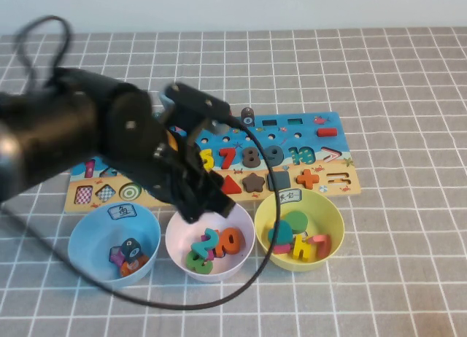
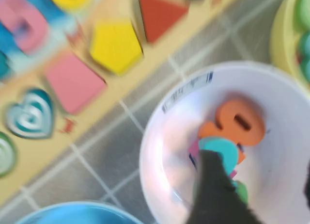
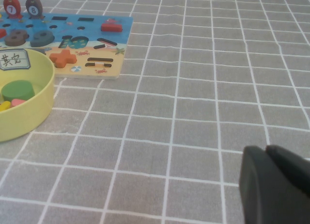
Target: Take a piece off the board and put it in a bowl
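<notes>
The teal "2" (image 1: 209, 241) lies in the pale pink-lilac bowl (image 1: 174, 240) on top of an orange numeral and a green one. In the left wrist view the teal "2" (image 2: 221, 150) rests by one dark finger (image 2: 213, 190), and the bowl's rim (image 2: 160, 132) carries a white label. My left gripper (image 1: 213, 207) hangs just over this bowl, jaws wide apart and holding nothing. The board (image 1: 325, 141) lies behind the bowls. My right gripper (image 3: 268, 155) is shut and empty over bare cloth, out of the high view.
A blue bowl (image 1: 82, 238) with a few pieces stands to the left of the pink one. A yellow bowl (image 1: 332, 209) with several pieces stands to the right and also shows in the right wrist view (image 3: 38, 112). A grey checked cloth (image 1: 408, 264) covers the table.
</notes>
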